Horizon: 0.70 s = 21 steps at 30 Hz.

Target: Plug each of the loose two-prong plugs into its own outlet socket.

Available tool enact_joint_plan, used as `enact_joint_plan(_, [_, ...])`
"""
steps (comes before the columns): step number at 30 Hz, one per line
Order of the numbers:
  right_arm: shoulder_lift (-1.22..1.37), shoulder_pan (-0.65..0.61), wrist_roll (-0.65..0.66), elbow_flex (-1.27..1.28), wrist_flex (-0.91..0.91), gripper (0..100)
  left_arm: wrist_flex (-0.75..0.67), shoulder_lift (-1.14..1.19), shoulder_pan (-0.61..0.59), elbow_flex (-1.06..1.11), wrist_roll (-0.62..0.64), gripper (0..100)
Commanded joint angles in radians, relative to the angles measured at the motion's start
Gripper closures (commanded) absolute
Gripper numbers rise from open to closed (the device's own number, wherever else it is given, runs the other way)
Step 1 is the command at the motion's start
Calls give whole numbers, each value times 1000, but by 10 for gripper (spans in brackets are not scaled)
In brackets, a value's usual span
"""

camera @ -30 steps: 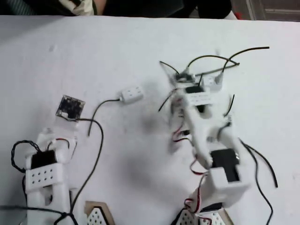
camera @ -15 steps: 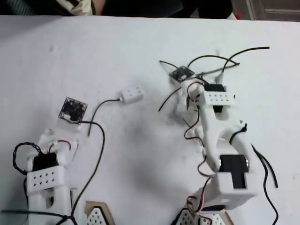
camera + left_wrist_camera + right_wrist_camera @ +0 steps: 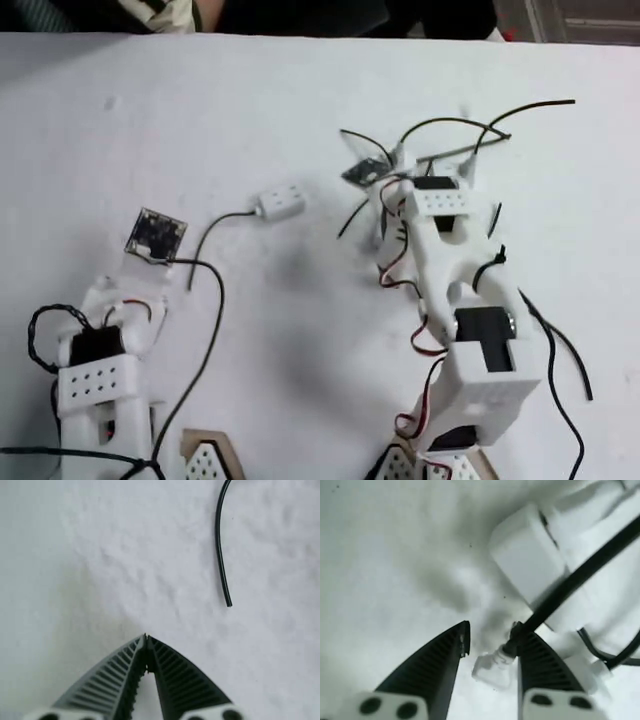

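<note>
1. The white worktop (image 3: 250,90) is spreading across the high view. The left arm (image 3: 95,375) is standing in the lower left of the frame, and the right arm (image 3: 460,300) is stretching from the lower right up toward the upper middle-right.
2. A white socket block (image 3: 281,200) is lying flat left of centre, well apart from both arms. A short black lead (image 3: 205,245) is curving out of its left end and finishing loose on the worktop.
3. In the left wrist view, the left pincer (image 3: 146,647) is sitting at the bottom centre with its fingertips meeting and nothing between them. It is hovering over bare worktop.
4. The loose end (image 3: 227,602) of a black lead is lying in the right half of that frame, well apart from the closed tips.
5. In the right wrist view, the right pincer (image 3: 491,637) is showing at the bottom of the frame with its fingers parted by a narrow gap.
6. A small white plug (image 3: 491,672) is sitting low in that gap, and its black cord (image 3: 580,575) is rising toward the upper right. The cord end of the plug is resting against one finger, and the other finger is standing clear of it. Its prongs cannot be made out.
7. A second white block (image 3: 530,565) is lying just beyond the fingertips in the upper right of that frame. It is near the plug but apart from it, with the cord crossing over it.
8. In the high view, a tangle of black cords (image 3: 470,128) is lying in the upper right, just above the right arm's wrist.
</note>
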Motion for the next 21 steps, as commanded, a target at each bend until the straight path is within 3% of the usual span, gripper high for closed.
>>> enact_joint_plan(1, [-4,10,3,-84,108,864,-17,-16,5,-3,-11,974])
enact_joint_plan(21, [10,85,11,-46,185,864,-17,-16,5,-3,-11,976])
